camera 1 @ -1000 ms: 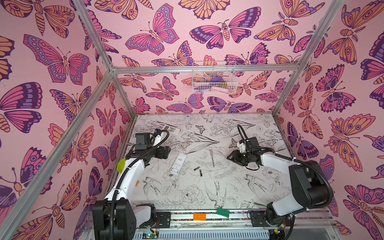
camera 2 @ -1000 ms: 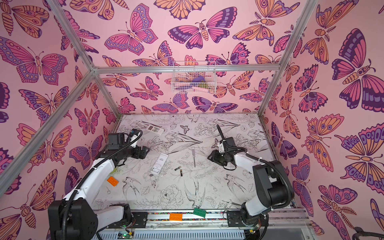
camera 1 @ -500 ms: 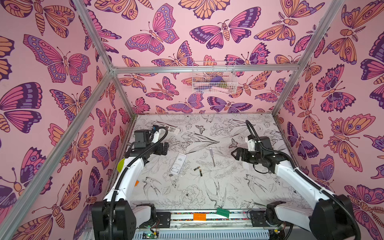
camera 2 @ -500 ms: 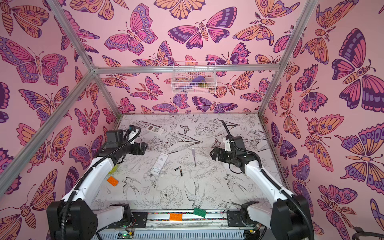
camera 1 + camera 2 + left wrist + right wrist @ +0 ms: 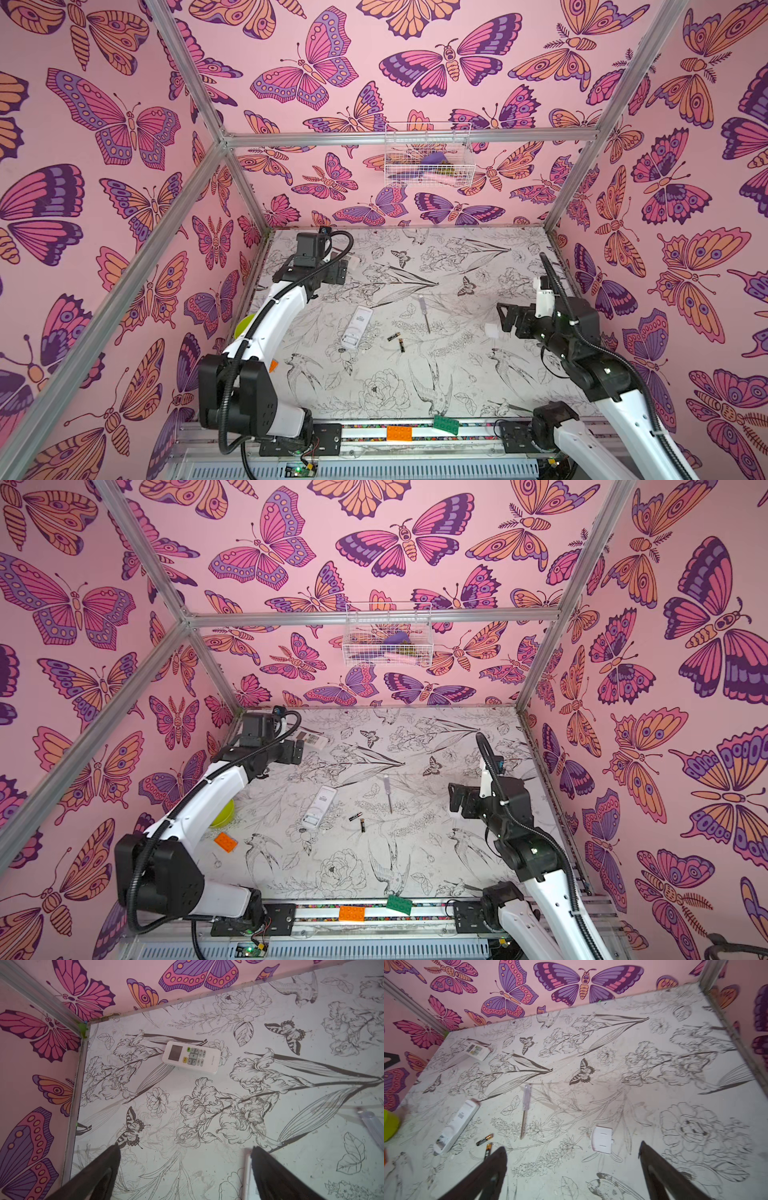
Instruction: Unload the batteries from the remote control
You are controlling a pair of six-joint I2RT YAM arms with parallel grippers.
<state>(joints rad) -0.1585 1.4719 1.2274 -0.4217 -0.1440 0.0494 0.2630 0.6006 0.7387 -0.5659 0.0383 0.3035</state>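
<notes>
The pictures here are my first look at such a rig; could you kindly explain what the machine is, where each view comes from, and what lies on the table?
Two robot arms stand at a table in a butterfly-papered booth. Two pictures look down from overhead; two come from cameras on the wrists. Both the left pincer and the right pincer are open and hold nothing. On the table lie a face-down remote, two batteries beside it, a screwdriver, a white cover and a second remote, buttons up.

Item count for the workspace.
Two remotes (image 5: 455,1126) (image 5: 476,1051), two batteries (image 5: 484,1140) (image 5: 488,1150), one screwdriver (image 5: 525,1105), one white battery cover (image 5: 602,1139), two orange bricks (image 5: 225,841) (image 5: 351,913), one green brick (image 5: 399,904), one yellow-green cup (image 5: 222,814), one wire basket (image 5: 353,654) at upper centre.
</notes>
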